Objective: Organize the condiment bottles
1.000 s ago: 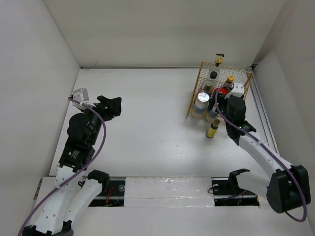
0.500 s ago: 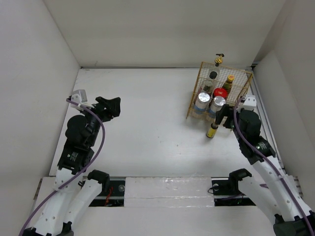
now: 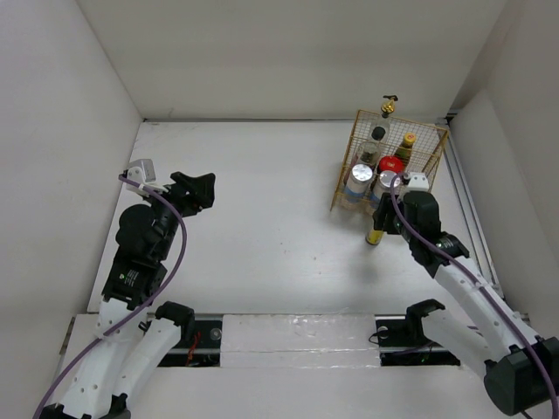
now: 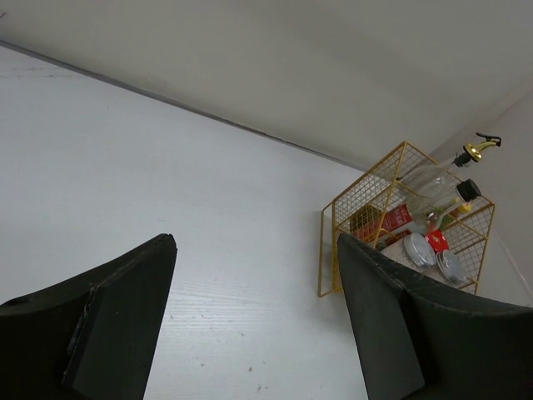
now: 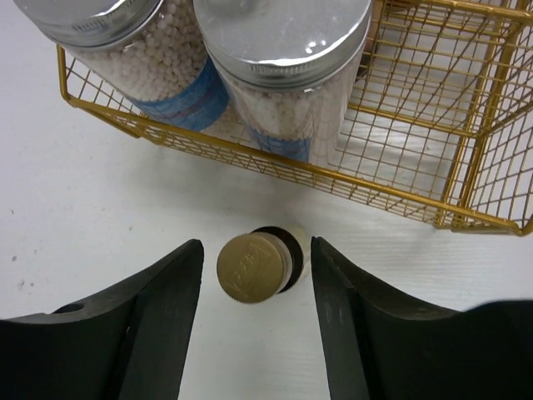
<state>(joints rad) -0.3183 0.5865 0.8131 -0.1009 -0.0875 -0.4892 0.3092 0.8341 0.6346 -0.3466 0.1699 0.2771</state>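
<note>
Six bottles [image 3: 391, 164] in basket [image 3: 345, 161]; yellow bottle [image 3: 376, 234] outside.

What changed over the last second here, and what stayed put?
The right gripper left the gold wire basket, drew back, then came over the small yellow bottle standing outside it; its open jaws now flank the cap, not gripping. A second silver-lidded jar, earlier hidden under that gripper, now shows in the basket. The left gripper, open, the basket and the yellow bottle stayed put.
</note>
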